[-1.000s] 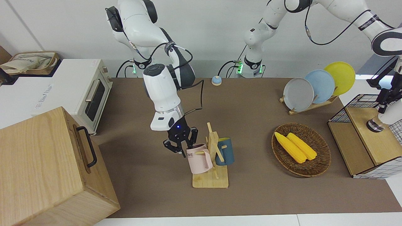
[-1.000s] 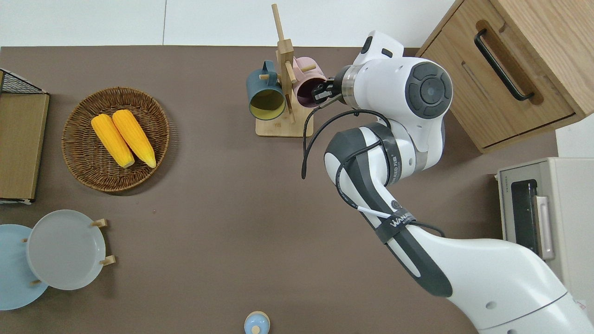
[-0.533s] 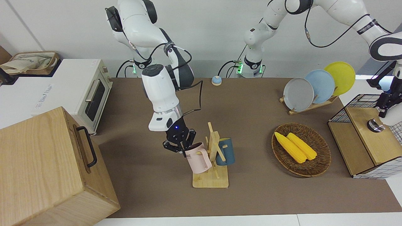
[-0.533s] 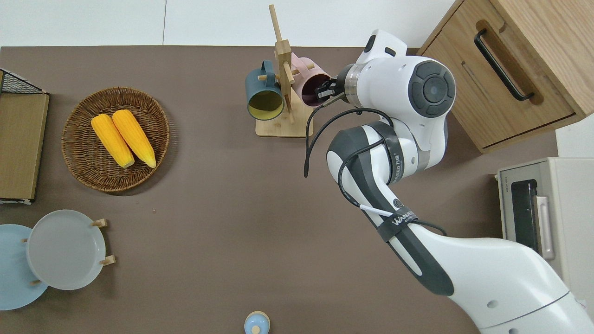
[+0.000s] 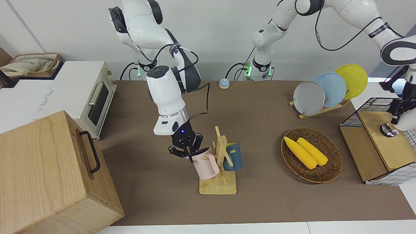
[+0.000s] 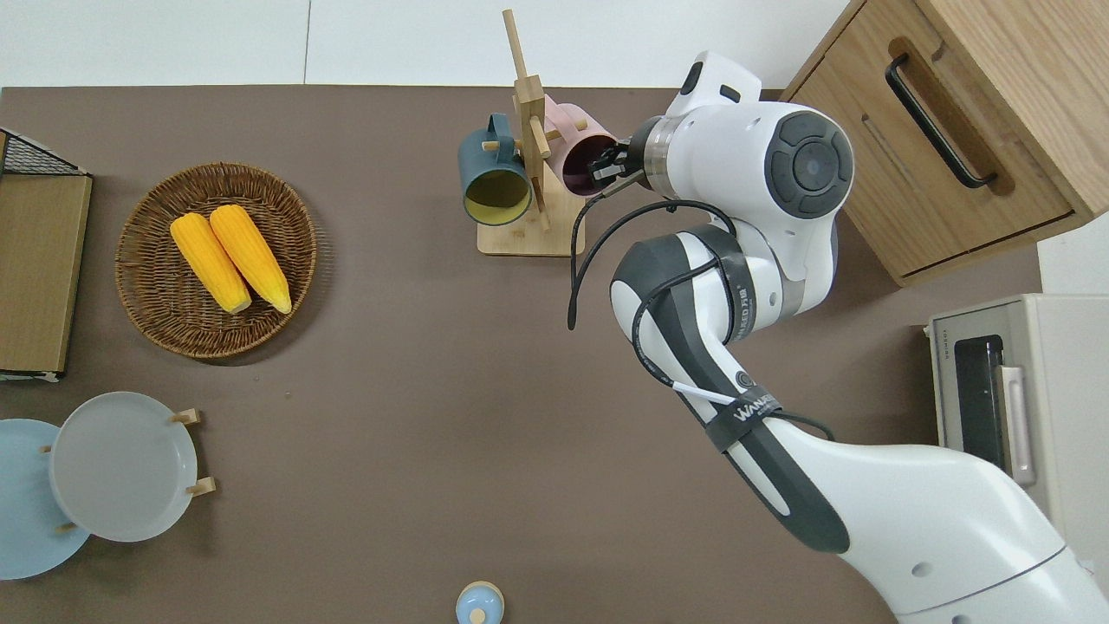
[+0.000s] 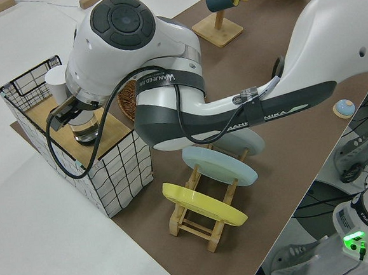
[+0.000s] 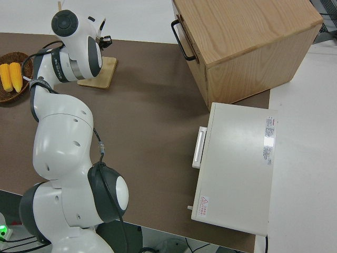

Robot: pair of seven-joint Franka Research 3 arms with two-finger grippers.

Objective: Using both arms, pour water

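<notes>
Your right arm's black two-finger gripper is clamped on the rim of the matte pink ceramic mug, one finger inside the mouth and one outside. The mug sits tilted, its handle hooked on a peg of the pale wooden mug rack. A dark blue mug with a yellow inside hangs on the rack's opposite side, toward the left arm's end of the table.

The rack's flat base stands on the brown matte tabletop, near the edge farthest from the robots. You have bare table between the rack and the large oak-grain box with a black handle, and again between the rack and the round woven wicker basket holding two yellow corn cobs.

Your left gripper hangs at a clear glass standing on the wooden top of the black wire basket; from these angles you cannot tell whether its fingers grip the glass.
</notes>
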